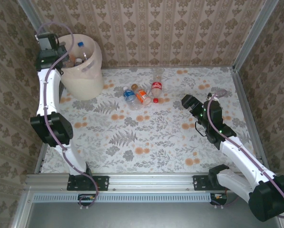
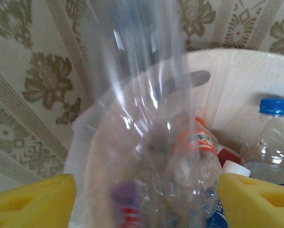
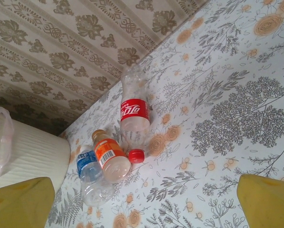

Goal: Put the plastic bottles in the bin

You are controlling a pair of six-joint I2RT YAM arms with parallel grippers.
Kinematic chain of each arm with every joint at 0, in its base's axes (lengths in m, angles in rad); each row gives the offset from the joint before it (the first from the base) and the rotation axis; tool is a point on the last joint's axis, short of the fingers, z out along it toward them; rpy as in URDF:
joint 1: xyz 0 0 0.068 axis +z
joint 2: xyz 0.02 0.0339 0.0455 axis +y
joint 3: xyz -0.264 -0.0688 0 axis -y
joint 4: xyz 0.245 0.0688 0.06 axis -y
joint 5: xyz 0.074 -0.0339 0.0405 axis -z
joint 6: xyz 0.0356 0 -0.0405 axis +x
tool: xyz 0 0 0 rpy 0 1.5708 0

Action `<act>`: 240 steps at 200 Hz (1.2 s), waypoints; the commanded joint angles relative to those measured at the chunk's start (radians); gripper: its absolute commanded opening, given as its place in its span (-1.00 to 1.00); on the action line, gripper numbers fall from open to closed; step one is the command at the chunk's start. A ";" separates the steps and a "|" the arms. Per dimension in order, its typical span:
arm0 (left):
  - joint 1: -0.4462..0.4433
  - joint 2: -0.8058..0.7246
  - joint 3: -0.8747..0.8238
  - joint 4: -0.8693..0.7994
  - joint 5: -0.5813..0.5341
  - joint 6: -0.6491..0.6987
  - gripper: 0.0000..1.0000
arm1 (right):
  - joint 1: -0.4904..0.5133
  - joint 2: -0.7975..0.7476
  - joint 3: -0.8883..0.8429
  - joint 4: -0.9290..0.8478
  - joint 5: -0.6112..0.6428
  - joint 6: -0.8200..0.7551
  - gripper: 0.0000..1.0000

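Three plastic bottles (image 1: pixel 142 95) lie on the far part of the table (image 1: pixel 180 142), to the right of the bin (image 1: pixel 84 80) and well apart from it. In the top view, left to right, they are:

1. a blue-labelled bottle (image 1: pixel 130 97);
2. an orange-labelled bottle (image 1: pixel 143 98), touching the first;
3. a red-labelled bottle (image 1: pixel 156 86), just beside the other two.

The right wrist view gives a closer look at this group. The red cap (image 3: pixel 136 155) on the red-labelled bottle is just beside the base of the orange-labelled bottle (in the top view it is a small red dot).

The bin stands in the far left corner, near the wall (image 1: pixel 180 28), and several bottles already lie inside it. The left wrist view looks into the bin's mouth and makes out the contents: a blue-capped bottle (image 2: pixel 274 123) at the right, a white cap (image 2: pixel 234 168), an orange label, and the translucent liner bag (image 2: pixel 82 156) over the rim.

Left gripper (image 2: pixel 144 204): it is positioned over the bin. The yellow pads (image 2: pixel 32 202) stand wide apart. A clear bottle (image 2: pixel 146 142), upright and blurred, is between them, with a gap on the left pad's side. Contact with the right pad cannot be told.

Right gripper (image 3: pixel 142 206): it is over the right half of the table, facing the three bottles. The fingers are spread wide with nothing between them.
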 commanded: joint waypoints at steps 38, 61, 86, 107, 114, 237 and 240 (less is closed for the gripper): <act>-0.034 -0.036 0.048 -0.053 -0.043 0.025 0.80 | -0.011 -0.015 -0.009 -0.017 0.024 -0.016 0.99; -0.068 -0.058 0.046 -0.057 -0.045 0.033 0.87 | -0.012 -0.015 -0.010 -0.020 0.029 -0.016 0.99; -0.111 -0.087 0.036 -0.058 -0.035 0.030 0.94 | -0.015 -0.016 -0.011 -0.021 0.029 -0.012 1.00; -0.151 -0.119 0.013 -0.055 0.008 0.013 0.97 | -0.017 -0.018 -0.015 -0.016 0.028 -0.009 0.99; -0.166 -0.129 0.001 -0.053 0.033 -0.002 0.98 | -0.017 -0.016 -0.016 -0.015 0.028 -0.009 1.00; -0.510 -0.260 -0.525 0.149 0.055 -0.478 1.00 | -0.021 -0.010 0.000 -0.067 0.016 -0.110 0.99; -0.511 -0.257 -0.539 0.156 0.064 -0.490 1.00 | -0.021 -0.013 -0.002 -0.063 0.016 -0.111 0.99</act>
